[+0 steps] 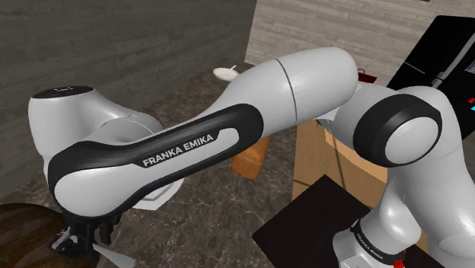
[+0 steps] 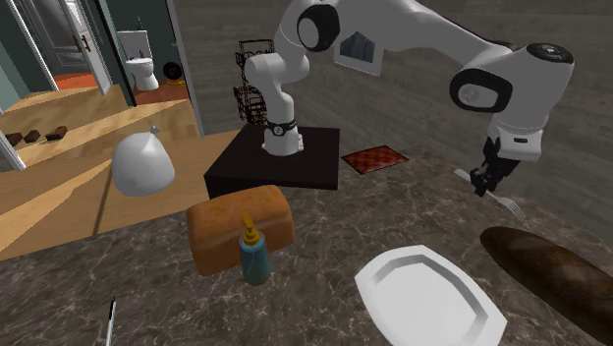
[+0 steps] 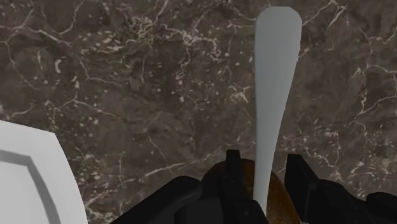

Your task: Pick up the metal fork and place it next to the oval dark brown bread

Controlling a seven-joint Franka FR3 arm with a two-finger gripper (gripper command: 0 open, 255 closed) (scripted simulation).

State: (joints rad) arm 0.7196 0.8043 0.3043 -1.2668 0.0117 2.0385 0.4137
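Note:
My black gripper (image 2: 487, 181) hangs just above the dark marble counter (image 2: 413, 211), shut on the grey metal fork (image 2: 511, 206). The fork sticks out of both sides of the fingers. In the wrist view its long handle (image 3: 275, 76) runs away from the fingers (image 3: 233, 170) over the marble. The oval dark brown bread (image 2: 550, 271) lies close by on the second exterior view's right, and part of it (image 3: 280, 189) shows under the fingertips. The shoulder view has the gripper (image 1: 82, 237) at lower left, beside the bread (image 1: 24, 228).
A white eight-sided plate (image 2: 428, 297) lies on the counter close to the dark bread. A tan loaf (image 2: 241, 228) and a small bottle (image 2: 253, 254) stand farther along. A knife (image 2: 110, 320) lies near the counter's edge. The black stand (image 2: 275, 162) holds the arm's base.

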